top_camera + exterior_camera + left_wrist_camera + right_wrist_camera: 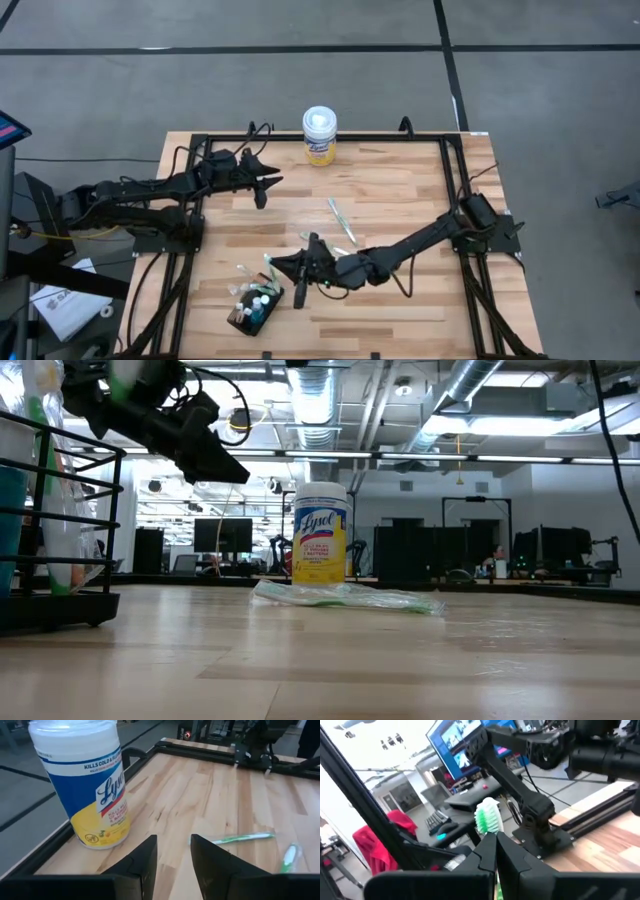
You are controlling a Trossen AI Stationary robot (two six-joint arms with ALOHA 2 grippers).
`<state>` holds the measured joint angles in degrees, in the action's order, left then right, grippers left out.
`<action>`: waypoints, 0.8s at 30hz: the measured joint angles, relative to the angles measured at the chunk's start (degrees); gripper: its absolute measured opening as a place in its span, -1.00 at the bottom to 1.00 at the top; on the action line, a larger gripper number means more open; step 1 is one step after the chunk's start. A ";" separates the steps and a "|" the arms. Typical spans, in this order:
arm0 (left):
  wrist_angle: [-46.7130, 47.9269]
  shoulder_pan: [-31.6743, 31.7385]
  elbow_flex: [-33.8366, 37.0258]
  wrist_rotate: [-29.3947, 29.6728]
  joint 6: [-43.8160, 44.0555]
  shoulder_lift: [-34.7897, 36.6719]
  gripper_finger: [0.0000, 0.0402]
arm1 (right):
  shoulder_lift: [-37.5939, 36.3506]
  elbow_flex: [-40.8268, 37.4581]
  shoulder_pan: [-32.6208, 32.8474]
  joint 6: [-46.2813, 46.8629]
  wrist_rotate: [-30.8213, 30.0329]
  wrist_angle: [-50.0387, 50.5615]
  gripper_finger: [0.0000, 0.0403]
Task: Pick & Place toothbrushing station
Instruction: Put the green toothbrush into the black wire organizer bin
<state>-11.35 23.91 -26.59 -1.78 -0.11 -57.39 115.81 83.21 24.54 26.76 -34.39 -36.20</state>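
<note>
Gripping a green toothbrush, your right gripper hangs beside the black holder at the table's near edge, left gripper parted, empty, near the wipes canister.

A white-lidded, yellow-labelled wipes canister stands upright at the top centre of the high view, on the wooden table just inside the black frame that runs round the tabletop. Below and to its right, near the middle of the picture, a green toothbrush in clear wrapping lies flat on the wood, well apart from the canister. At the lower left, off the table, white papers lie on the grey floor.
</note>
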 joint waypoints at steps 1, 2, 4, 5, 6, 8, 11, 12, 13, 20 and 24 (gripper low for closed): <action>0.06 0.36 0.00 -0.02 -0.34 0.00 -0.44 | 0.20 -0.09 -0.26 -0.04 0.29 -0.03 -1.00; 0.02 0.87 0.20 -0.02 -0.91 0.00 -0.44 | 0.26 -0.17 -0.66 -0.07 0.66 0.04 -1.00; 0.10 1.98 1.29 0.09 -1.12 0.04 -0.44 | 0.26 -0.17 -1.34 -0.20 1.55 -0.25 -1.00; 0.28 2.59 2.04 0.23 -1.13 0.04 -0.44 | 0.24 -0.15 -1.60 -0.20 1.57 -0.48 -1.00; 0.33 3.16 2.85 0.25 -1.13 0.04 -0.44 | 0.24 -0.15 -1.78 -0.21 1.70 -0.46 -1.00; 0.32 4.01 4.63 0.24 -1.07 0.04 -0.44 | 0.24 -0.15 -1.97 -0.20 1.86 -0.24 -1.00; 0.33 4.84 7.00 0.13 -1.04 0.02 -0.44 | 0.22 -0.15 -1.93 0.00 2.34 -0.33 -1.00; 0.33 4.94 7.57 0.08 -1.04 0.04 -0.44 | 0.22 -0.15 -1.87 0.07 2.51 -0.29 -1.00; 0.23 5.00 8.05 0.05 -1.12 0.02 -0.44 | 0.22 -0.15 -1.84 0.07 2.68 -0.29 -1.00; -1.52 5.00 8.72 0.02 -1.41 0.02 -0.44 | 2.56 -0.04 -2.28 1.60 2.97 -1.38 -1.00; -2.26 5.00 8.72 0.02 -1.39 0.02 -0.44 | 6.10 0.69 -2.81 1.77 3.75 -5.95 -1.00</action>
<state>-13.61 28.91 -17.87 -1.76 -1.50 -57.36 121.91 83.91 21.73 28.53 -30.64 -42.16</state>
